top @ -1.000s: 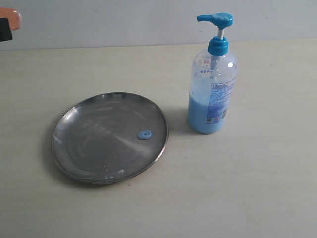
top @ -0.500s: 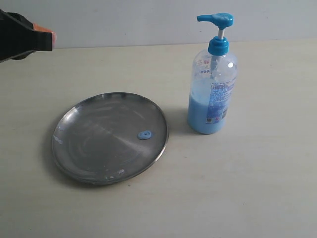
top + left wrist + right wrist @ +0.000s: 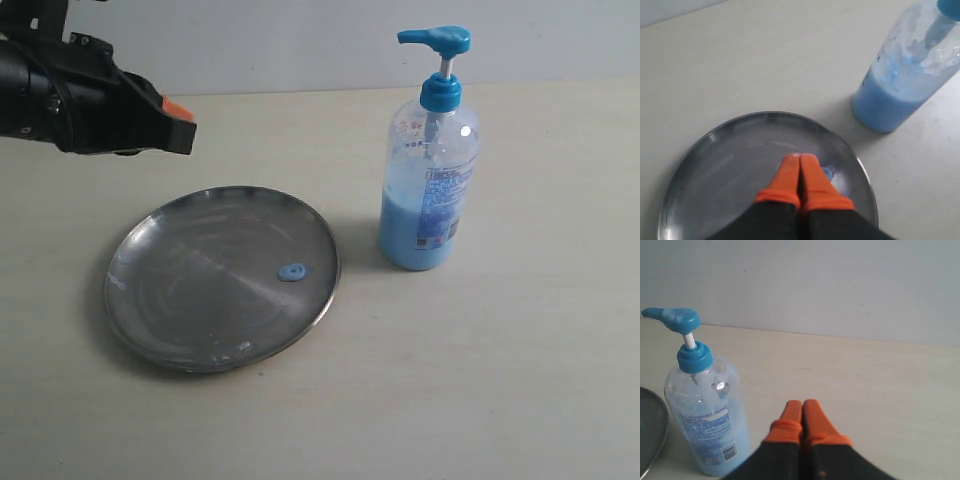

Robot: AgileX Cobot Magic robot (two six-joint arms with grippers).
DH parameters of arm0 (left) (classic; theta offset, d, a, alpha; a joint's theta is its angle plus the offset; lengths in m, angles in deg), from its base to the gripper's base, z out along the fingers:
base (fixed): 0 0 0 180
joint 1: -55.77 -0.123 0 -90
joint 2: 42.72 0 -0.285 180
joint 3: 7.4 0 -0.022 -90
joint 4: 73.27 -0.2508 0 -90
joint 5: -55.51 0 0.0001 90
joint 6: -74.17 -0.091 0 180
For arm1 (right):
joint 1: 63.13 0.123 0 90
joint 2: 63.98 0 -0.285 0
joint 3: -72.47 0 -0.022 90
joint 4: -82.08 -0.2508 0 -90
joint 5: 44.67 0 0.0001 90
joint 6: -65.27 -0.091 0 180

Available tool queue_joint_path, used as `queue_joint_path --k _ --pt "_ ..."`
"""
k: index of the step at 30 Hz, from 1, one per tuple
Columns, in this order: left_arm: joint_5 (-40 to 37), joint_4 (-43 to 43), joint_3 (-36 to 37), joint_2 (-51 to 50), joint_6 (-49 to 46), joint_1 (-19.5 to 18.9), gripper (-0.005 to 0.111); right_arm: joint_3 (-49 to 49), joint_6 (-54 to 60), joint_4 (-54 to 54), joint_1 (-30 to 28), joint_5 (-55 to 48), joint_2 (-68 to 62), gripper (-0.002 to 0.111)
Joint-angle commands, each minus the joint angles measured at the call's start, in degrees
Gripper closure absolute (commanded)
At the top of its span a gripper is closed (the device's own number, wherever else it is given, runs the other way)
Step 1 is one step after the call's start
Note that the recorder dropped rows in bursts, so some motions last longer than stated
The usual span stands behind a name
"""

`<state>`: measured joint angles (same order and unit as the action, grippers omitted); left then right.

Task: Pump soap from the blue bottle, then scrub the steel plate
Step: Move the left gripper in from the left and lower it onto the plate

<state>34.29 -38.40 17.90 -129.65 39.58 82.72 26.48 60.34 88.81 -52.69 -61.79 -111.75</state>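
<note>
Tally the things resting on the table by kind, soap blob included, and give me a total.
Blue pump bottle: 1
Steel plate: 1
Soap blob: 1
Total: 3

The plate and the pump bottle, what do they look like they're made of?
The steel plate: likely stainless steel, dull grey brushed finish; it shows streaky scuffs and reflections along the raised rim. The blue bottle: probably clear plastic, glossy; the light blue soap shows through and a bright highlight sits near its shoulder. Its pump head looks like opaque blue plastic, smooth.
</note>
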Motion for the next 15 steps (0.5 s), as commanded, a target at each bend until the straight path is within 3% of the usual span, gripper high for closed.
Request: queue_joint_path --k 1,6,15 --pt "-4.25 -0.21 -5.02 -3.18 -2.91 0.42 0.107 -0.08 0.23 -0.25 0.18 -1.71 1.36 0.108" --pt "-10.51 -0.29 -10.47 -8.01 -5.25 0.42 0.107 -0.08 0.23 -0.49 0.18 -3.46 3.77 0.108" --pt "-11.68 -4.29 -14.28 -17.15 -5.5 3.51 0.107 -0.08 -1.04 -0.35 0.18 -5.25 5.21 0.108"
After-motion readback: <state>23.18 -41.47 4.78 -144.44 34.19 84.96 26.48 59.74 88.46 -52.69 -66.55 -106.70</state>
